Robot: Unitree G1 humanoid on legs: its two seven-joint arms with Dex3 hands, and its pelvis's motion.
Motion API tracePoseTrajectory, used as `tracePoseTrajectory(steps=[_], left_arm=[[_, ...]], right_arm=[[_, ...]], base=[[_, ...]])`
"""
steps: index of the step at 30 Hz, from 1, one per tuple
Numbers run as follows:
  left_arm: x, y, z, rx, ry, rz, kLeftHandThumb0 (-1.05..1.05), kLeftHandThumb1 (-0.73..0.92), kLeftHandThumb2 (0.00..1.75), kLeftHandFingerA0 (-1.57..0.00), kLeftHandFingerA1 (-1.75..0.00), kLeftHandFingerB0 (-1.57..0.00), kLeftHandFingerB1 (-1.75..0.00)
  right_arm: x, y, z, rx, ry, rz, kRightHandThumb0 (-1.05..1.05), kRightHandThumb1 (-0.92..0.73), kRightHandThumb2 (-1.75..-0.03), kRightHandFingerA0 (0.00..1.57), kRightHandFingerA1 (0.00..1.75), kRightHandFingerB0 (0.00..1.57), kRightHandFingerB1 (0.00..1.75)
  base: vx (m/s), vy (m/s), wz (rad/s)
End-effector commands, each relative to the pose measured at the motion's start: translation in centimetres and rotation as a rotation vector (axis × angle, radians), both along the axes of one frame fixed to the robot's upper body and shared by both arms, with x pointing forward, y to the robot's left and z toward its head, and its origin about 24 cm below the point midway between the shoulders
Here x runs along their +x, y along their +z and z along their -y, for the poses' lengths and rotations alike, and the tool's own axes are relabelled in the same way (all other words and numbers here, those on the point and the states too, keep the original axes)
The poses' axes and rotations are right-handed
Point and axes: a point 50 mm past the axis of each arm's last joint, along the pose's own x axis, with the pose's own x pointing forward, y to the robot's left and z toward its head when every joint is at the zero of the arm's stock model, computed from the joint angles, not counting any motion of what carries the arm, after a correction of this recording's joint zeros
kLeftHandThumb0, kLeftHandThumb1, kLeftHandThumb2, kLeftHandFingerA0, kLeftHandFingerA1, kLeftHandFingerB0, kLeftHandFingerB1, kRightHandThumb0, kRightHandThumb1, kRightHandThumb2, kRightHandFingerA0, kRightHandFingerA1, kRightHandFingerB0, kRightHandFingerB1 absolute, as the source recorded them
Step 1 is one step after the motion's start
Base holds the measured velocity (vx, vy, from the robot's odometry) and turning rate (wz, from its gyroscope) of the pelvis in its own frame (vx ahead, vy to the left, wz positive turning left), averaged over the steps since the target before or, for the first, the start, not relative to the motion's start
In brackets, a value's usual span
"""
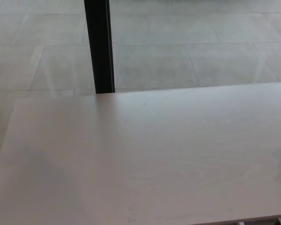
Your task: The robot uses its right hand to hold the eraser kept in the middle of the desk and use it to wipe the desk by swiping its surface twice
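Filling most of the head view, a pale wooden desk [145, 159] runs from the left corner off the right and near edges, so its full extent is cut off. Faint wood grain shows on the right half; a tiny dark speck [144, 103] sits near the far edge. Neither hand is in the picture, so the state of the fingers cannot be told. Nor does the eraser show anywhere on the visible surface; where it lies cannot be told. Beyond the far edge, a grey tiled floor [187, 51] spreads across the background. A black upright post [99, 47] rises from behind the desk, left of centre, its top cut off by the picture's upper edge.
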Motion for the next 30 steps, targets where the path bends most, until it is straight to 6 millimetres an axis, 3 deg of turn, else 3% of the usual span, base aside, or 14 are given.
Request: tracePoseTrajectory(steps=[1,6,7,9,10,11,12,13,14,15,16,17,21,30], left_arm=[[0.2,0.5,-0.6,0.014,0.015,0.017,-0.67,0.83,0.63,-0.54,-1.05,-0.51,-0.84],[0.3,0.6,-0.5,0.013,0.002,0.029,-0.68,0.82,0.63,-0.49,-1.03,-0.49,-0.84],[0.4,0.6,-0.5,0.016,0.004,0.028,-0.69,0.82,0.63,-0.55,-1.06,-0.49,-0.84],[0.5,0.6,-0.5,0.022,0.001,0.021,-0.68,0.83,0.64,-0.55,-1.07,-0.5,-0.85],[0.5,0.6,-0.6,0.022,0.0,0.02,-0.68,0.83,0.64,-0.55,-1.07,-0.5,-0.85],[0.5,0.7,-0.6,0.014,-0.001,0.035,-0.68,0.84,0.64,-0.49,-1.06,-0.48,-0.85],[0.4,0.7,-0.7,0.021,-0.005,0.028,-0.68,0.84,0.64,-0.51,-1.06,-0.49,-0.84],[0.4,0.8,-0.7,0.022,-0.002,0.031,-0.68,0.84,0.64,-0.51,-1.05,-0.49,-0.84],[0.3,0.8,-0.7,0.024,0.002,0.032,-0.68,0.83,0.64,-0.53,-1.05,-0.49,-0.81],[0.2,0.8,-0.7,0.025,0.008,0.035,-0.68,0.83,0.64,-0.53,-1.05,-0.49,-0.81],[0.2,0.7,-0.6,0.024,0.008,0.035,-0.68,0.83,0.64,-0.52,-1.05,-0.48,-0.82],[0.2,0.7,-0.6,0.023,0.006,0.03,-0.68,0.83,0.64,-0.54,-1.06,-0.49,-0.82],[0.4,0.6,-0.6,0.026,0.008,0.019,-0.67,0.83,0.64,-0.54,-1.04,-0.5,-0.83],[0.6,1.0,-0.9,0.047,-0.001,0.009,-0.67,0.83,0.64,-0.56,-1.02,-0.5,-0.81]], right_arm=[[0.0,-2.9,-3.4,0.075,0.06,-0.116,-0.31,-0.49,-1.0,1.02,1.75,0.89,1.42],[1.0,-3.9,-8.4,0.093,0.176,-0.147,-0.26,-0.53,-0.99,1.01,1.74,0.81,1.47],[1.0,-4.2,-10.0,0.097,0.213,-0.159,-0.26,-0.49,-1.05,1.01,1.75,0.89,1.45],[0.8,-4.7,-12.6,0.099,0.276,-0.161,-0.24,-0.49,-1.08,1.0,1.75,0.88,1.46],[0.7,-4.7,-12.6,0.099,0.275,-0.162,-0.24,-0.49,-1.08,1.0,1.75,0.88,1.46],[0.3,-5.1,-14.5,0.121,0.333,-0.164,-0.33,-0.45,-1.11,1.26,1.4,1.02,1.26],[0.1,-5.2,-15.7,0.14,0.355,-0.169,-0.24,-0.5,-1.07,1.0,1.75,0.84,1.5],[-0.3,-5.3,-16.7,0.137,0.384,-0.173,-0.33,-0.47,-1.11,1.27,1.4,1.0,1.24],[-0.6,-5.5,-17.5,0.149,0.412,-0.176,-0.24,-0.52,-1.07,0.99,1.75,0.8,1.51],[-1.0,-5.7,-18.7,0.166,0.45,-0.178,-0.24,-0.52,-1.07,0.99,1.75,0.8,1.51],[-1.2,-5.7,-19.0,0.171,0.461,-0.181,-0.33,-0.5,-1.12,1.26,1.4,0.97,1.24],[-1.7,-6.0,-20.2,0.183,0.507,-0.186,-0.22,-0.5,-1.17,0.99,1.75,0.8,1.54],[-4.3,-7.0,-23.3,0.151,0.662,-0.205,-0.25,-0.51,-1.15,1.0,1.67,0.83,1.47],[-6.7,-7.8,-25.1,0.129,0.78,-0.237,-0.25,-0.55,-1.1,0.98,1.71,0.78,1.52]], base=[[0.0,0.0,0.0],[0.0,0.0,0.0],[0.0,0.0,0.0],[0.0,0.0,0.0],[0.0,0.0,0.0],[0.0,0.0,0.0],[0.0,0.0,0.0],[0.0,0.0,0.0],[0.0,0.0,0.0],[0.0,0.0,0.0],[0.0,0.0,0.0],[0.0,0.0,0.0],[0.0,0.0,0.0],[0.0,0.0,0.0]])
